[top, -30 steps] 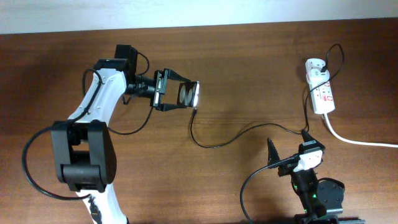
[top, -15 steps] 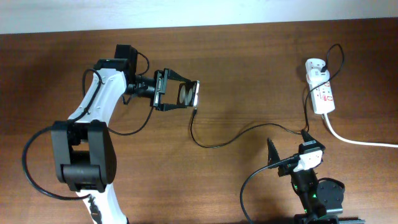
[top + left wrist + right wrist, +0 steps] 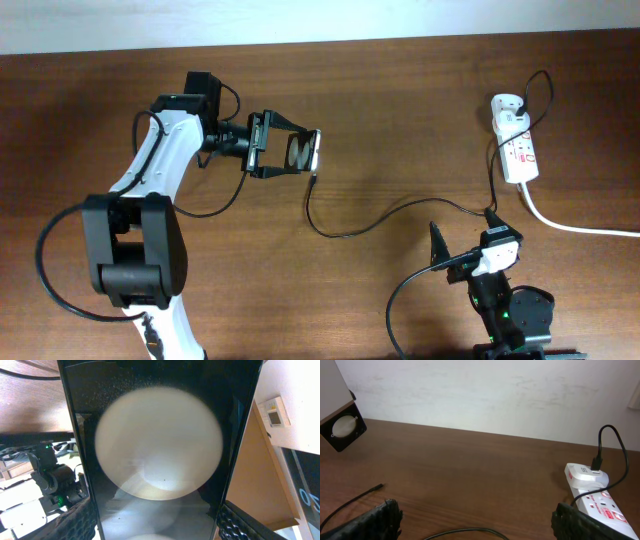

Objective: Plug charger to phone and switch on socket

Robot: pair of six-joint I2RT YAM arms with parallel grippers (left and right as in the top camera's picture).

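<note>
Dark brown wood makes up the tabletop (image 3: 400, 90), with a white wall behind it. The left arm reaches out sideways, and its end effector (image 3: 314, 152) is clamped on the phone (image 3: 302, 152), which stands on edge between the fingers (image 3: 75, 521). The phone's glossy face fills the left wrist view. Just below that end effector the charger's (image 3: 370, 222) plug tip (image 3: 313, 181) lies loose on the wood. Its thin cable curves away toward the right end effector (image 3: 465, 235), which is held up above the table with its fingers (image 3: 375, 521) spread wide and empty. Ahead and to the right of it lies the socket (image 3: 520, 150) with the white adapter (image 3: 505, 104) plugged in. A thick white cord (image 3: 570, 225) trails off from the socket.
</note>
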